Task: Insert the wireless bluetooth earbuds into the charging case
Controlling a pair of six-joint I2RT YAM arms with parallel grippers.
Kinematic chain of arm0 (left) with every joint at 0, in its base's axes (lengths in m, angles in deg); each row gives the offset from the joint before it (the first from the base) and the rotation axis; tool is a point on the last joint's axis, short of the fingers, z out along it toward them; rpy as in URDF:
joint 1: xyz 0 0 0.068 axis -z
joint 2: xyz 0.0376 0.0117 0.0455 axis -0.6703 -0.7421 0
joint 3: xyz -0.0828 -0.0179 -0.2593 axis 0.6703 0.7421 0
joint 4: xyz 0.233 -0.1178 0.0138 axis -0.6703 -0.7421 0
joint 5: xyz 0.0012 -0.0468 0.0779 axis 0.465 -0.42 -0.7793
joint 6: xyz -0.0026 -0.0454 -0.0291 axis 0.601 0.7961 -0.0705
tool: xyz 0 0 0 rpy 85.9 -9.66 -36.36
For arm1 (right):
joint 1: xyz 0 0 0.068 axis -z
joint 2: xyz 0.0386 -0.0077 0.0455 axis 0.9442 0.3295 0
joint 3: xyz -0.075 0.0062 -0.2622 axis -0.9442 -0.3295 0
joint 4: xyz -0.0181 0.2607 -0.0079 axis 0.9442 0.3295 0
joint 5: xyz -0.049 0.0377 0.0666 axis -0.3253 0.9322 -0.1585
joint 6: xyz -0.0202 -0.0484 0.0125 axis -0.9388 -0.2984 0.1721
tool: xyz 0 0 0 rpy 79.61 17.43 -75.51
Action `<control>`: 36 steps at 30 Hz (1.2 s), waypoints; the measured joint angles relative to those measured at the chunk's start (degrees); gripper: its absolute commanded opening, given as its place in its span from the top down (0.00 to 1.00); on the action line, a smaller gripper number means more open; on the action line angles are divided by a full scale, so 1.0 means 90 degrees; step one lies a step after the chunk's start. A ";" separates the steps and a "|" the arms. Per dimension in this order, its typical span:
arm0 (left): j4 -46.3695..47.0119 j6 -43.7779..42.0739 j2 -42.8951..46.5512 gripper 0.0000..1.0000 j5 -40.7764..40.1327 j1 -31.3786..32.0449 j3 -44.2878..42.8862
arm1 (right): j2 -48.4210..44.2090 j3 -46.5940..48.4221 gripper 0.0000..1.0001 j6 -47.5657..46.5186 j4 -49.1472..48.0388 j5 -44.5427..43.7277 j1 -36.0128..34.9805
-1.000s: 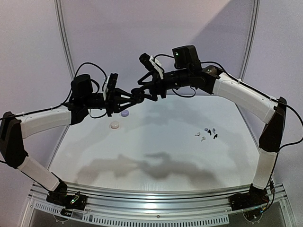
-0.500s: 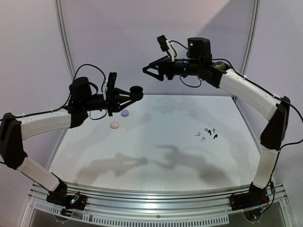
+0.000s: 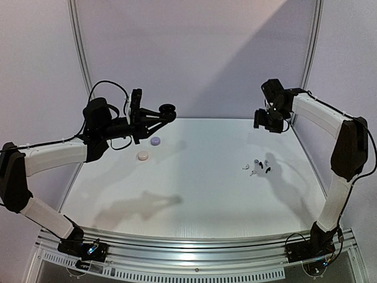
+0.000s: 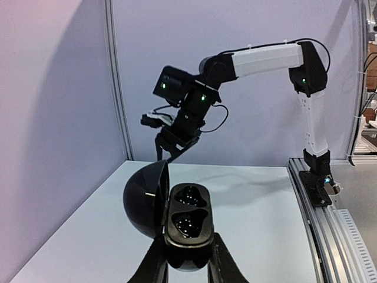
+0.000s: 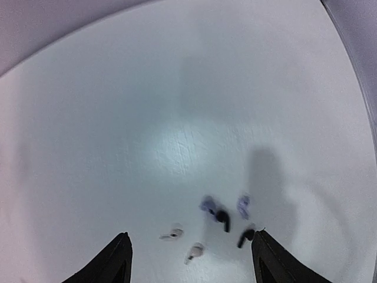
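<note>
On the right half of the white tabletop lie the tiny stemmed plastic earbuds, loose in a small cluster: two black, two lavender-grey and two white, some nearly touching. None is in a case yet.

Well apart from them, off the table on the left side, the glossy black round charging case is held in the air with its domed lid swung open. Its two moulded wells face up and look empty. The left gripper is clamped on the case's lower body, one finger on each side.

The right gripper hangs above the cluster looking down on it, jaws apart and holding nothing.

Near the left arm, a small lavender disc and a pale cream disc rest on the table.

The step in hand seems to be the first pick. Next, the right arm likely has to descend on one earbud, probably a black one to match the case. It should close along the stem without scattering the neighbours, then carry the earbud across to the open wells.
</note>
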 measured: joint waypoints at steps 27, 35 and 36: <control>0.0066 -0.0049 0.0204 1.00 0.0002 -0.0002 0.0160 | 0.1120 -0.1484 0.72 0.0784 0.0316 -0.0175 0.0423; 0.0063 -0.0068 0.0204 1.00 0.0002 -0.0002 0.0160 | 0.1353 -0.1596 0.78 0.0804 0.0131 -0.0083 0.0481; 0.0063 -0.0068 0.0204 1.00 0.0002 -0.0002 0.0160 | 0.1360 -0.1610 0.79 0.0806 0.0126 -0.0083 0.0493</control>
